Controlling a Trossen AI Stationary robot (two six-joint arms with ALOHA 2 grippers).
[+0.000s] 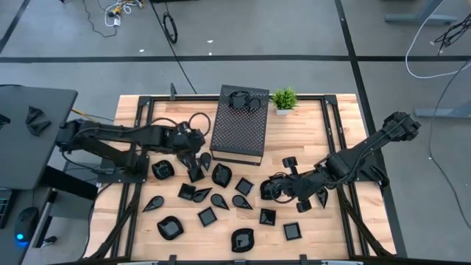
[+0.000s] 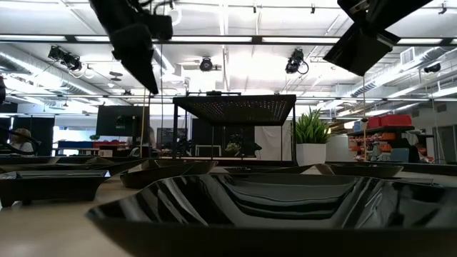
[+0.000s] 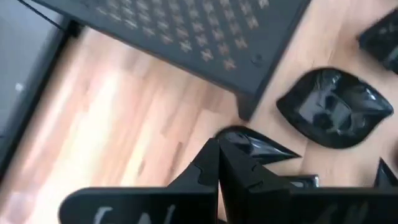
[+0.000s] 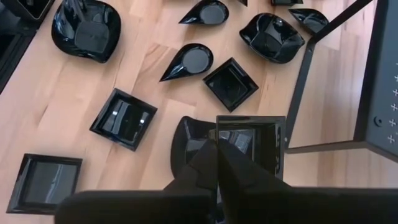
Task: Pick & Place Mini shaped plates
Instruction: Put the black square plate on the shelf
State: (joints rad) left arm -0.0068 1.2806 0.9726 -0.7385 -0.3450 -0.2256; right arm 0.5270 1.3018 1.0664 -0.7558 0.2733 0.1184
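Filling the bottom of the low view, one glossy black dish (image 2: 285, 207) sits nearest the lens. From above, the mini shaped plates (image 1: 208, 216) scatter across the lower centre of the wooden table (image 1: 309, 125), below the perforated box (image 1: 240, 125). Left gripper (image 1: 197, 163), fingers pressed together, hovers over a teardrop dish (image 3: 249, 142); right gripper (image 1: 266, 188), at centre-right, pinches a square plate (image 4: 252, 142).

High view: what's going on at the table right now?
Two arms are sorting mini shaped plates scattered over the wooden table. The left gripper is shut, hovering empty over a teardrop plate beside the corner of the black perforated box. The right gripper is shut too, seemingly on the edge of a square plate near the table's middle. A small potted plant stands by the box.
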